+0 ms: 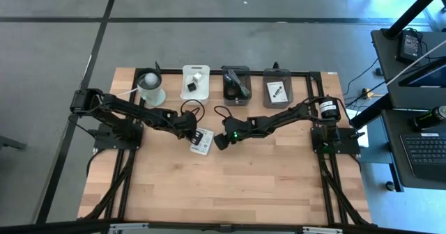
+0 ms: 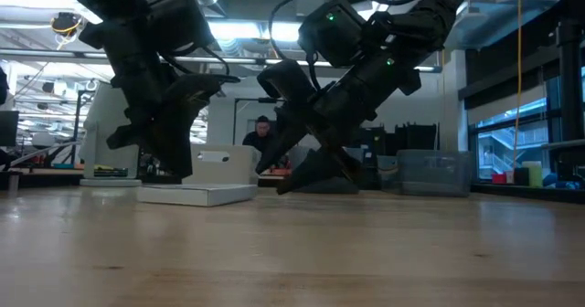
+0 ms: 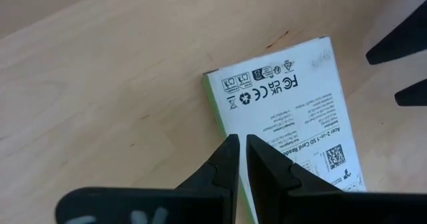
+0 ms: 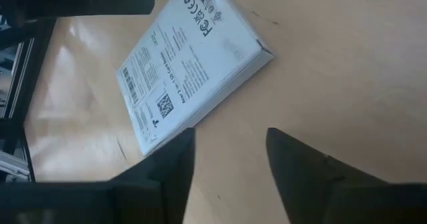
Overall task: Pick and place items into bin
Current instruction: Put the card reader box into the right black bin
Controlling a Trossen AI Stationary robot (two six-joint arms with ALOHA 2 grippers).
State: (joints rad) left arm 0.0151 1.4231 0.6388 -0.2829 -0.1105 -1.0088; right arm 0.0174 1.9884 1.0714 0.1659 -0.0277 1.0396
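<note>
Two grippers flank the white packet [image 1: 201, 142]: left gripper [image 3: 238, 159] shut above it, right gripper [image 4: 228, 159] open beside. We judge it light, stiff, probably slick; pinch an edge.

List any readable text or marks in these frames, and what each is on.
"FC", "UK CA", "CE" marks: on the white box lying on the table, seen in both wrist views.
"Acer 2-in-1 SD Card Reader": same box, small, read with some doubt.
QR code, barcode and fine print: too small to read.
Bin contents' labels: unreadable.
</note>
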